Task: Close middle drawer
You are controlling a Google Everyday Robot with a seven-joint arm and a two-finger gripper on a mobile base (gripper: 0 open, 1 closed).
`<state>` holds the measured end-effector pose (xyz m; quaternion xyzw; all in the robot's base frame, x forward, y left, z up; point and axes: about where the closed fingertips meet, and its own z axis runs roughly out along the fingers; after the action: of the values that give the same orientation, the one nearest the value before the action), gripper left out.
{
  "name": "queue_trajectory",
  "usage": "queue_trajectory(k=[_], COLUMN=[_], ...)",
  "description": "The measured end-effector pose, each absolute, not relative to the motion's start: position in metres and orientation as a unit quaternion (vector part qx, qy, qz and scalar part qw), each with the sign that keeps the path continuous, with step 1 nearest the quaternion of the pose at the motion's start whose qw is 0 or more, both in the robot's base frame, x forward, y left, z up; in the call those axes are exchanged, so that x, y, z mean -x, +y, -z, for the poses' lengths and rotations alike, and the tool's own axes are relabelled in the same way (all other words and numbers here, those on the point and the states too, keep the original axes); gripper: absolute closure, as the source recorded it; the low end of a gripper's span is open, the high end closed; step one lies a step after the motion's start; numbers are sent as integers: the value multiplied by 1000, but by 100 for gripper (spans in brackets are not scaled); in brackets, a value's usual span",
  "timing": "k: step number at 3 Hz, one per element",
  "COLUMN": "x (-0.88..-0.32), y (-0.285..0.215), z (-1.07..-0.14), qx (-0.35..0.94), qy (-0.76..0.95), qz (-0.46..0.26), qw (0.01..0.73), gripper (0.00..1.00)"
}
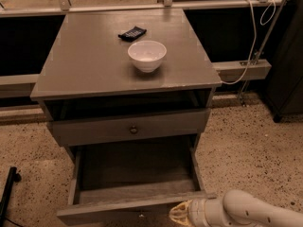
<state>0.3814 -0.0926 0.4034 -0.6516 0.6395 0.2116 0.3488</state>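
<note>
Drawer status: the middle drawer (pixel 137 171) is sitting pulled way out, just below the upper drawer (pixel 94 132) with the dark knob. End effector (pixel 182 213) is moving down in front of its front panel, right of centre; can't tell if it's open or closed. White bowl (pixel 147 56) is sitting on the tabletop (pixel 85 65).

cabinet top (pixel 85 65): white bowl (pixel 147 55), dark object (pixel 132 33) | end effector (pixel 179 213): bottom right
</note>
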Motion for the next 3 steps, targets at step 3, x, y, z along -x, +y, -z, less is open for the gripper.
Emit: queue_trajectory(k=[3], x=[-409], y=[-71], z=[-360], qx=[575], qy=[668], qz=[-202], qw=[427], gripper=[100])
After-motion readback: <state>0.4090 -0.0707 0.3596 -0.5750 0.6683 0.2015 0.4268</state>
